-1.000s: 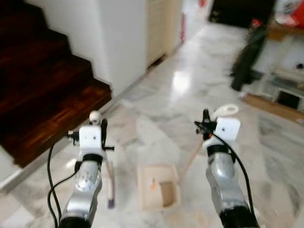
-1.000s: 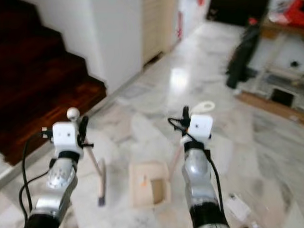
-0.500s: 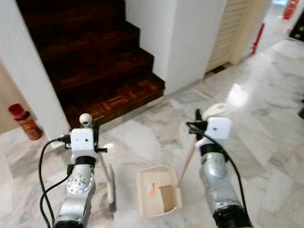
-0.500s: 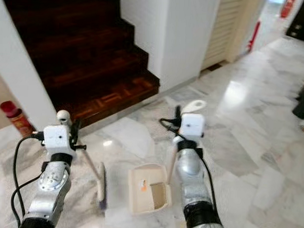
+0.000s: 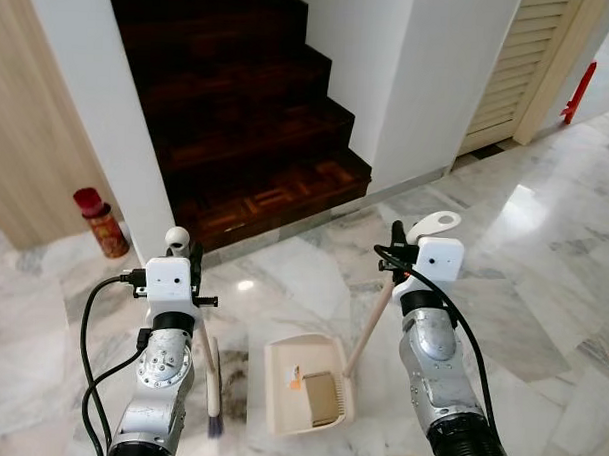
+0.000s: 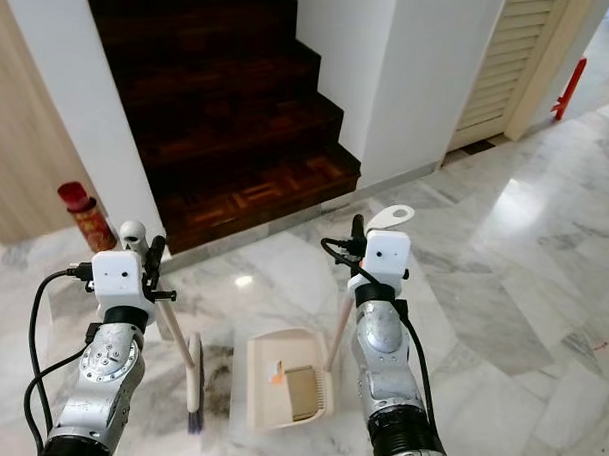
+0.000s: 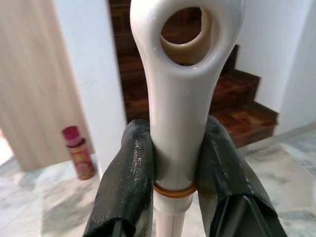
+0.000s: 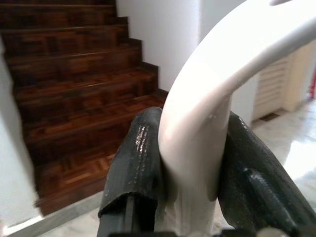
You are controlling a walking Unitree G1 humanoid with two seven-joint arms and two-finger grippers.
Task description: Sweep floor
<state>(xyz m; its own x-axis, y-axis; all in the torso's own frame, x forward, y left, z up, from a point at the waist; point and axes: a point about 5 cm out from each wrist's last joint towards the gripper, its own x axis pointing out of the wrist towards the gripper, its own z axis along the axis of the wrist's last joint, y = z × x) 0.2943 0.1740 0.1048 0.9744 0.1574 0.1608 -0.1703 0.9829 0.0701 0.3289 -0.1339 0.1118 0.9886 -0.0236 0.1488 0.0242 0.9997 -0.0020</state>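
A: Left tool (image 7: 175, 163) state?
B: Pinching the cream plastic broom handle (image 7: 180, 98); bristles rest on the marble floor (image 5: 542, 296), lower left.
A: Right tool (image 8: 192, 163)?
B: Pinching the handle of the cream plastic dustpan (image 5: 307, 386), lower centre; brownish debris sits inside.

Cream dustpan (image 5: 309, 392) and broom (image 5: 212, 380); dark purple bristles. Grey-veined white marble floor (image 5: 542, 296). Dark brown parquet stairs (image 5: 239, 106). Red bottle (image 5: 103, 223). 2 black-fingered grippers.

You face a dark wooden staircase (image 5: 239, 96).
White walls (image 5: 430, 72) flank it; glossy marble floor (image 5: 544, 256), louvred door (image 5: 530, 66) right.
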